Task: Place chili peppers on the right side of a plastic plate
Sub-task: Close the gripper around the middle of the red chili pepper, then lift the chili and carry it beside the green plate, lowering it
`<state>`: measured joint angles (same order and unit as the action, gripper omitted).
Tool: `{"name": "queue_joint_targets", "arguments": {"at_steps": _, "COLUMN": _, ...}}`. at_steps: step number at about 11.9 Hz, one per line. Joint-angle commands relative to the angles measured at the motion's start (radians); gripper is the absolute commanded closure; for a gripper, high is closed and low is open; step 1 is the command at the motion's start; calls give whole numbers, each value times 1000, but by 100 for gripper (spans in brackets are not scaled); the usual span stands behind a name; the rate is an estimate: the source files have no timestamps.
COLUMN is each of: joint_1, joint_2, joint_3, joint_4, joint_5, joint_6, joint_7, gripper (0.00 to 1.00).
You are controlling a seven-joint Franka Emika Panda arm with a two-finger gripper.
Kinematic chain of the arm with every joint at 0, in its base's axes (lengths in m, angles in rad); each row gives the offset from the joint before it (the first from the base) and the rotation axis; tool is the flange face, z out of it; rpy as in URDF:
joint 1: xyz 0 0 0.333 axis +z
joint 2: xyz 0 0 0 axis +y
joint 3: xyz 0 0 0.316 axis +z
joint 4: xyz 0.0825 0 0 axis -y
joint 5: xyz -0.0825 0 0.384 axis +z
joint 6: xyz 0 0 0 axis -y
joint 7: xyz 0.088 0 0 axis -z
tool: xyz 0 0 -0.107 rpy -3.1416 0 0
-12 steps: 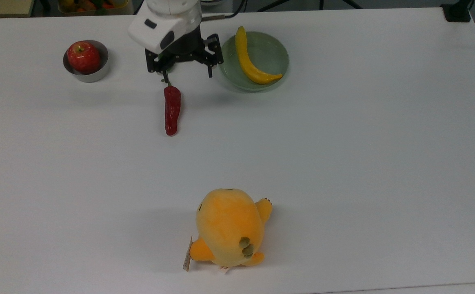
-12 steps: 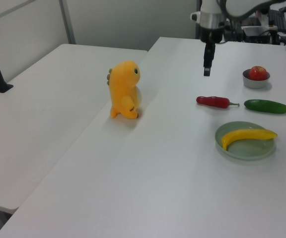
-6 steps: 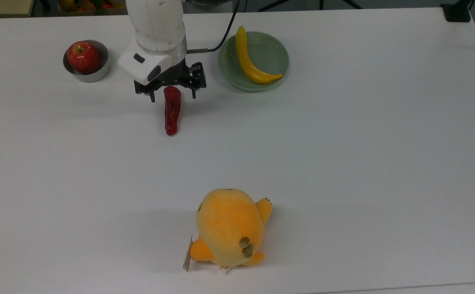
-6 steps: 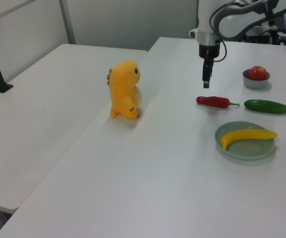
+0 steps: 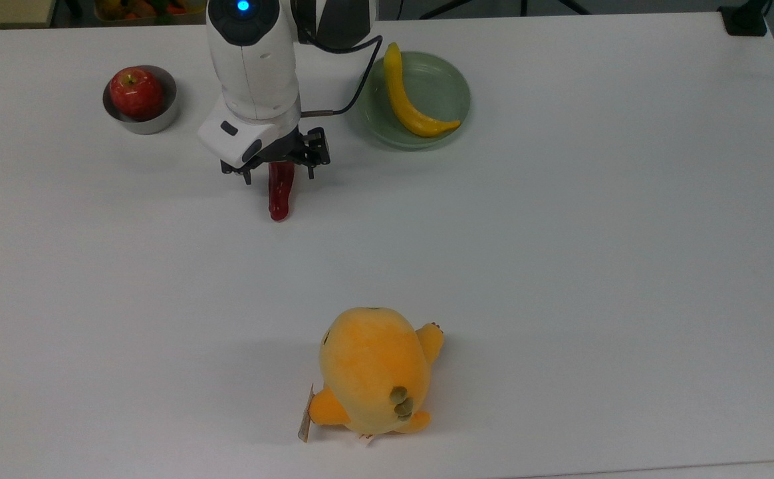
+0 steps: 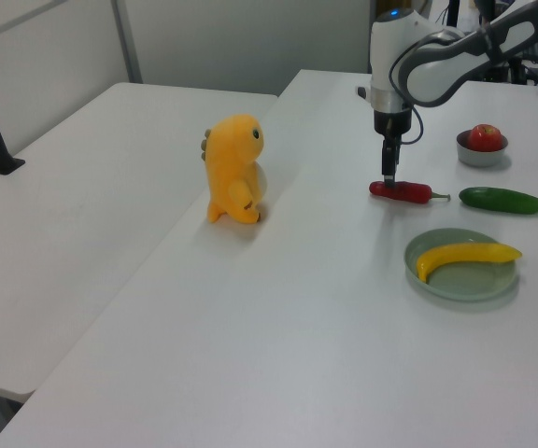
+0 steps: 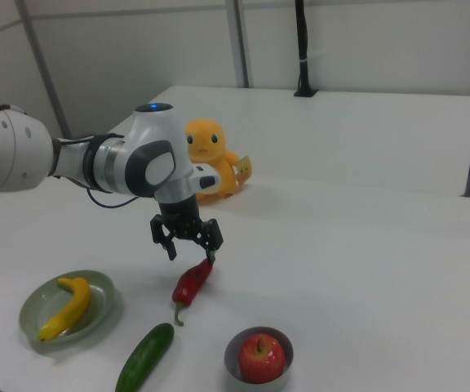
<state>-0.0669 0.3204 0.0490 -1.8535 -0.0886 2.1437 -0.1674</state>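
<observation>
Nearest in the top view, at the bottom of the table (image 5: 593, 266), an orange plush toy (image 5: 374, 369) lies well apart from everything else and has no part in the job. Farther up, the chili (image 5: 281, 195) rests flat on the table, its tip pointing toward the toy. The gripper (image 5: 278, 169) hangs low over its tip half, fingers spread to either side of it and not closed on it. So the task looks to be at its start: the chili is not grasped, not lifted, and lies well to the top view's left of the plate (image 5: 450, 86). Gripping, carrying and setting down are all left. Farthest back, the plate holds a banana (image 5: 408, 100), and a small metal bowl (image 5: 154, 123) holds an apple (image 5: 136, 92). In the right view a cucumber (image 7: 145, 358) lies near the chili's stem.
</observation>
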Motion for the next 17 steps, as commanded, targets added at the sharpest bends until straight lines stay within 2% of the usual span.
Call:
{"name": "queue_joint_targets", "arguments": {"at_steps": 1, "joint_1": -7, "joint_2": -14, "joint_3": -12, "joint_4": -64, "joint_5": -49, "joint_6": 57, "joint_7": -9, "gripper": 6}}
{"name": "queue_joint_targets", "arguments": {"at_steps": 3, "joint_1": -10, "joint_2": -11, "joint_3": -17, "joint_4": -73, "joint_5": -59, "joint_6": 58, "joint_7": -12, "gripper": 11}}
{"name": "queue_joint_targets", "arguments": {"at_steps": 4, "joint_1": -11, "joint_2": -9, "joint_3": -18, "joint_4": -73, "joint_5": -62, "joint_6": 58, "joint_7": -14, "gripper": 20}}
{"name": "queue_joint_targets", "arguments": {"at_steps": 5, "joint_1": -11, "joint_2": -9, "joint_3": -18, "joint_4": -75, "joint_5": -62, "joint_6": 58, "joint_7": -14, "gripper": 36}}
{"name": "queue_joint_targets", "arguments": {"at_steps": 7, "joint_1": -11, "joint_2": -12, "joint_3": -18, "joint_4": -81, "joint_5": -60, "joint_6": 50, "joint_7": 0, "gripper": 81}}
{"name": "queue_joint_targets", "arguments": {"at_steps": 8, "joint_1": -11, "joint_2": -20, "joint_3": -18, "joint_4": -81, "joint_5": -59, "joint_6": 44, "joint_7": 0, "gripper": 95}}
{"name": "queue_joint_targets", "arguments": {"at_steps": 9, "joint_1": -11, "joint_2": -27, "joint_3": -18, "joint_4": -82, "joint_5": -59, "joint_6": 39, "joint_7": 2, "gripper": 99}}
{"name": "queue_joint_targets", "arguments": {"at_steps": 11, "joint_1": -11, "joint_2": -69, "joint_3": -18, "joint_4": -76, "joint_5": -54, "joint_6": -37, "joint_7": 31, "gripper": 99}}
{"name": "queue_joint_targets", "arguments": {"at_steps": 14, "joint_1": 2, "joint_2": -145, "joint_3": -14, "joint_4": -76, "joint_5": -45, "joint_6": -278, "joint_7": 39, "gripper": 98}}
{"name": "queue_joint_targets", "arguments": {"at_steps": 17, "joint_1": 31, "joint_2": -176, "joint_3": 6, "joint_4": -87, "joint_5": -43, "joint_6": -469, "joint_7": 39, "gripper": 97}}
